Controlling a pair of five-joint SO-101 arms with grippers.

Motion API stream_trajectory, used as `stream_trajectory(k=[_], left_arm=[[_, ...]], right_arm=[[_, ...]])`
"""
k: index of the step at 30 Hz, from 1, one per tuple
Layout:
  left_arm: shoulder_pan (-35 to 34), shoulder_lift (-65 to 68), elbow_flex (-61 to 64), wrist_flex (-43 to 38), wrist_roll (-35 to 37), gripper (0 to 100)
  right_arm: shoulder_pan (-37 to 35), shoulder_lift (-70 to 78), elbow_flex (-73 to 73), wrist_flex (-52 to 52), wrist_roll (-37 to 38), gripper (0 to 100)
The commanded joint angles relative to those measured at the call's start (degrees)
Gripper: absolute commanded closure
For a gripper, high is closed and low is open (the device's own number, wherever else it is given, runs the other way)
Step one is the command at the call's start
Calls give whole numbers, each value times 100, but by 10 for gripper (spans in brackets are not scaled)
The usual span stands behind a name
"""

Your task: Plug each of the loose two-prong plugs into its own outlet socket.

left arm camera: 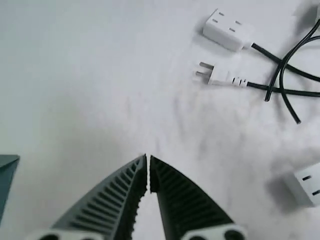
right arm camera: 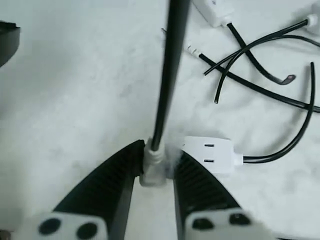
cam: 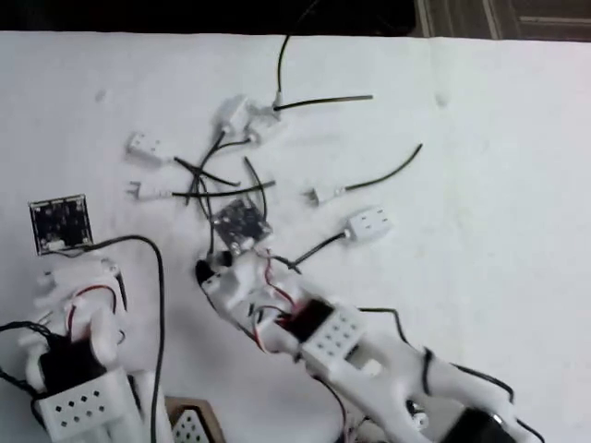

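The right gripper [right arm camera: 161,150] clamps a white plug [right arm camera: 150,172] just beside a socket block [right arm camera: 210,155] on the table [right arm camera: 75,100]. Lining its prongs up with the slots looks next. The left gripper [left arm camera: 148,159] hangs pinched together, empty.

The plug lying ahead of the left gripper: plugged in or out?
Out. The plug lies on the table with both prongs bare, apart from the socket block beside it.
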Motion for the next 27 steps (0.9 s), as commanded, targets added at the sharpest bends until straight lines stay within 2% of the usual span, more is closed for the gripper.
stream_trajectory(k=[1,6,27], left_arm=[[-101,-40,264,-237,53,966],[-101,-40,352,-273,44,966],[-101,-40,378,-273,44,966]], right_arm=[[84,611,-519,-462,53,981],[180,1138,-554,-1156,501,981],[488,2026,-589,-1868,527,981]])
